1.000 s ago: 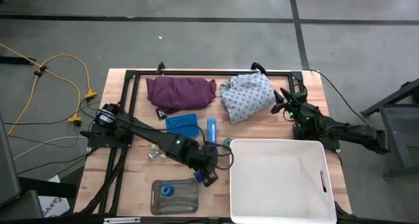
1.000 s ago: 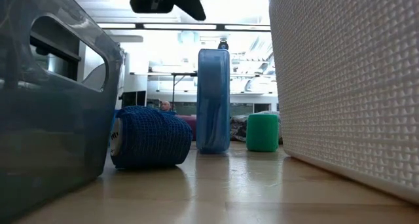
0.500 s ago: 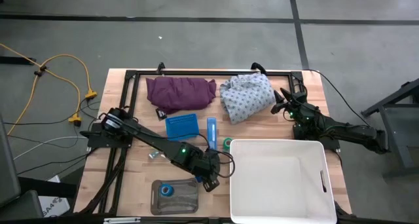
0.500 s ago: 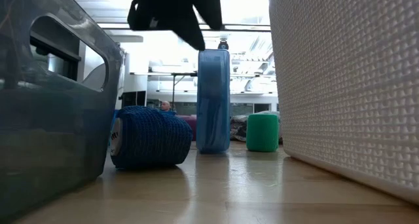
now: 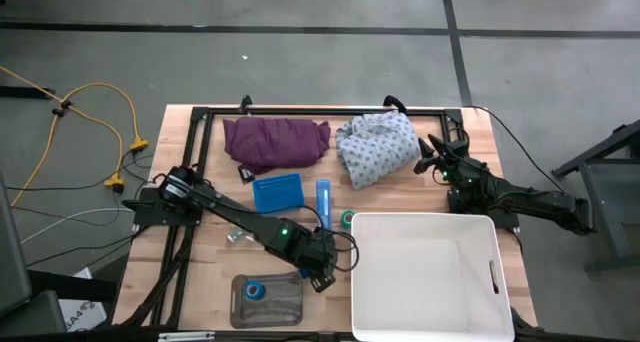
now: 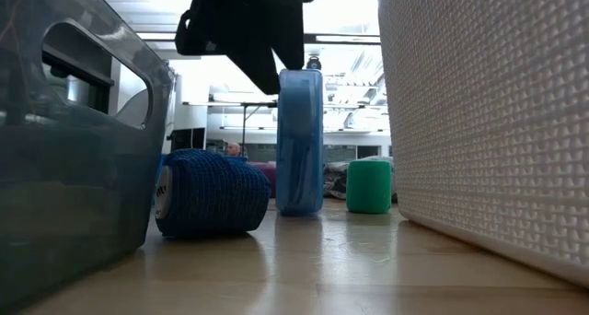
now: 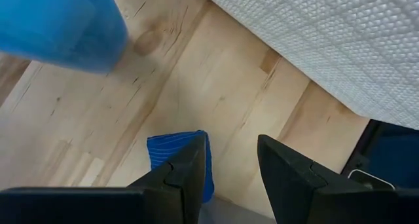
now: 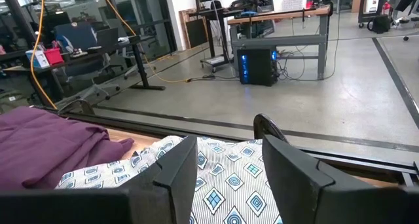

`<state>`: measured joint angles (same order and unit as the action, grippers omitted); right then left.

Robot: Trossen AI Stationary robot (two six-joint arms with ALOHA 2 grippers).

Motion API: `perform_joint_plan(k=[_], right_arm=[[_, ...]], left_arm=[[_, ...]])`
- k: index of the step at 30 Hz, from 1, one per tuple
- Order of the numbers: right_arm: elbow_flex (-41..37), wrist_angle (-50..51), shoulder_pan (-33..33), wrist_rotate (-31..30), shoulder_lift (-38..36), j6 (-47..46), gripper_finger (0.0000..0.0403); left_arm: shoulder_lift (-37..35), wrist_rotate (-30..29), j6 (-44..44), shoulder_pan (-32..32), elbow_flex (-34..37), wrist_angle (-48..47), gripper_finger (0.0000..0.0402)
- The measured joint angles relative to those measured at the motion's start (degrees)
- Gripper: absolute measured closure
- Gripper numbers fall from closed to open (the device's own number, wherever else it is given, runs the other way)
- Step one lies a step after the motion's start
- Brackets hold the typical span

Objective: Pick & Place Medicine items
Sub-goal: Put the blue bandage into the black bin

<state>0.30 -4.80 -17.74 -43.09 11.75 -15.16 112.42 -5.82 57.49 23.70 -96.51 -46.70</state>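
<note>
A dark blue roll [image 6: 210, 193] lies on its curved side on the wooden table, beside a clear bin [image 6: 64, 168]. My left gripper [image 7: 230, 153] hangs open just above it, pointing steeply down. In the left wrist view the roll [image 7: 171, 155] shows partly behind one finger, not between the two. Behind the roll stand a tall blue block [image 6: 300, 140] on end and a green roll [image 6: 369, 187]. A few tiny pale vials [image 5: 232, 235] lie to the left. My right gripper [image 8: 229, 160] waits open at the far right, over a patterned cloth [image 8: 222, 178].
A big white basket [image 5: 425, 274] fills the near right, close to my left gripper. The clear bin [image 5: 267, 298] at the near edge holds a light blue roll [image 5: 255, 290]. A blue mesh tray [image 5: 278, 192], a purple cloth [image 5: 275, 140] and the patterned cloth [image 5: 378, 147] lie farther back.
My left gripper has come down toward the dark blue roll and shifted a little toward the near edge, its fingers still apart. The roll, block and green roll have stayed where they were.
</note>
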Motion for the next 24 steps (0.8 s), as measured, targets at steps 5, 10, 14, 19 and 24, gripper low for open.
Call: perform_joint_plan(k=[5,10,14,19,24], right_arm=[[0.0,0.0,0.0,0.0,0.0,0.0,0.0243],[0.0,0.0,0.0,0.0,0.0,0.0,0.0243],[0.0,0.0,0.0,0.0,0.0,0.0,0.0243],[0.0,0.0,0.0,0.0,0.0,0.0,0.0243],[0.0,0.0,0.0,0.0,0.0,0.0,0.0243]], left_arm=[[0.0,0.0,0.7,0.0,0.0,0.0,0.0268],[0.0,0.0,-0.4,0.0,0.0,0.0,0.0268],[0.0,0.1,-0.6,0.0,0.0,-0.4,0.0268],[0.0,0.3,-0.6,0.0,0.0,-1.1,0.0254],[0.0,0.0,-0.5,0.0,0.0,-1.1,0.0203]])
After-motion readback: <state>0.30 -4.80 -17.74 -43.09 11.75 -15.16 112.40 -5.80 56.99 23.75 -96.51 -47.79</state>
